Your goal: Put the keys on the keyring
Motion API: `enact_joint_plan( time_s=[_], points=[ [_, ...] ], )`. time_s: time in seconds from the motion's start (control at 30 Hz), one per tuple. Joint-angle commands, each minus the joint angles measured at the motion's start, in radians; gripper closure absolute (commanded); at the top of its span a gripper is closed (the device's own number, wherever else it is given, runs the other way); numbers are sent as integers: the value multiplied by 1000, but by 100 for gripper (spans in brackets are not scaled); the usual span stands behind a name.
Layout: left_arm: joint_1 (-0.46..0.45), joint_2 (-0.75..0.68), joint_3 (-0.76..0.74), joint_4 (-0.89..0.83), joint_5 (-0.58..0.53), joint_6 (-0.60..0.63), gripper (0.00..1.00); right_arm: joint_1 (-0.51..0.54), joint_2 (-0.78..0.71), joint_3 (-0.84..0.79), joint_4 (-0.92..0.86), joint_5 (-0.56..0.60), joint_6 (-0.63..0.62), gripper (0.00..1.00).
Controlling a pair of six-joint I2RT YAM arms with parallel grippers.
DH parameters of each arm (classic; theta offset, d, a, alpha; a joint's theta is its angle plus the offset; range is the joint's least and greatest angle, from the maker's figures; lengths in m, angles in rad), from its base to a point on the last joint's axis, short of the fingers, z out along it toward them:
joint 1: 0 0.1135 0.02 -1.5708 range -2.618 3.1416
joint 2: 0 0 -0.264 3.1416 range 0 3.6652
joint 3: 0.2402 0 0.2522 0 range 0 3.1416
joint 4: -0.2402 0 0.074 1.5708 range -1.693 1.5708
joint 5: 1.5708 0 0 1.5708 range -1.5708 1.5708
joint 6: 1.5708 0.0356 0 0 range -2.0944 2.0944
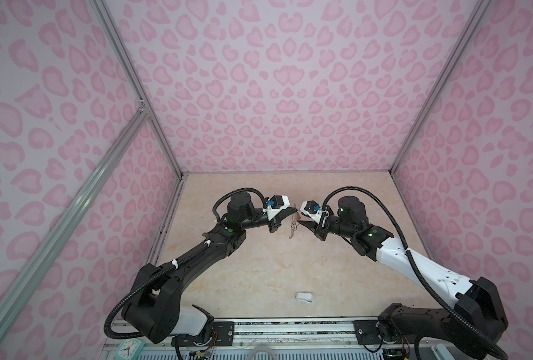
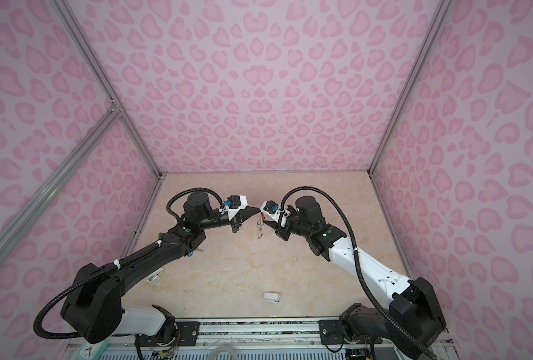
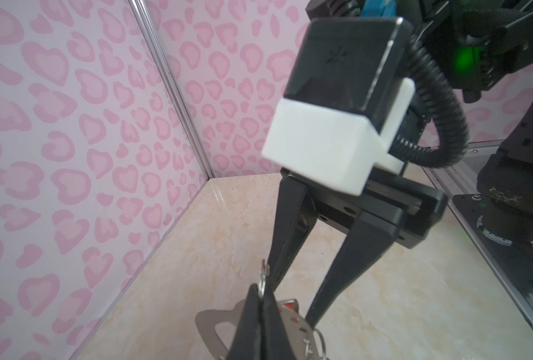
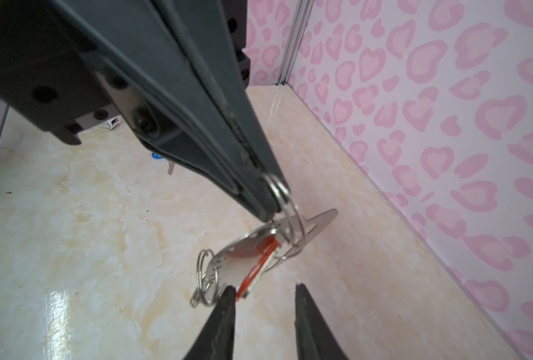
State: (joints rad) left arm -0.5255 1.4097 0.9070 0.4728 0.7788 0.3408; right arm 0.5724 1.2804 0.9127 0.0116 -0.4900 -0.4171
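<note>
Both arms meet above the marble-look table (image 1: 252, 280), toward 12 o'clock from its middle.

The left gripper (image 4: 268, 212) has its jaws pressed together on one wire ring (image 4: 279, 187) of the keyring (image 4: 319, 220). The plate hangs from that ring, clear of the table, and shows edge-on in both top views.

The orange-red-tag key (image 4: 259, 266) lies against the plate's face, its upper end at a ring. I cannot tell whether it is threaded.

The right gripper (image 4: 263, 294) has its jaws parted to a moderate gap with nothing between them. It is at 3 o'clock of the plate in both top views, and one fingertip is just beside the tag's lower end.

In the way:
- In the right wrist view the left gripper's body hides most of the blue-tag key (image 4: 157, 155) on the table. Only a blue edge and a blade stub show.
- In a top view the same key (image 2: 190, 254) peeks from under the left forearm, at 9 o'clock.
- The wrist camera housing (image 3: 337, 124) on the right arm blocks much of the left wrist view.

Around:
- A small white rounded object (image 1: 304, 296) lies at 6 o'clock, well apart from the grippers.
- A mint clock (image 1: 130, 347) sits off the table at 7 o'clock.
</note>
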Motion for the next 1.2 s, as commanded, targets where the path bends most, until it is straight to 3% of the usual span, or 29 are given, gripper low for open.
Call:
enact_joint_plan(
  time_s=[0.0,0.5,0.77,0.9,1.17],
  points=[
    [1,3,-4,58,14,-14,97,1,13,1,74,-2,39,66],
    [-1,29,6,68,-25,-32,97,8,62,13,127,-27,72,67],
    [-1,15,-5,59,-56,-20,97,9,72,35,32,25,16,83],
    [-1,11,-12,48,-71,-8,97,13,60,41,19,55,-8,100],
    [-1,2,-20,30,-82,15,97,51,51,95,-111,116,-114,100]
  ],
)
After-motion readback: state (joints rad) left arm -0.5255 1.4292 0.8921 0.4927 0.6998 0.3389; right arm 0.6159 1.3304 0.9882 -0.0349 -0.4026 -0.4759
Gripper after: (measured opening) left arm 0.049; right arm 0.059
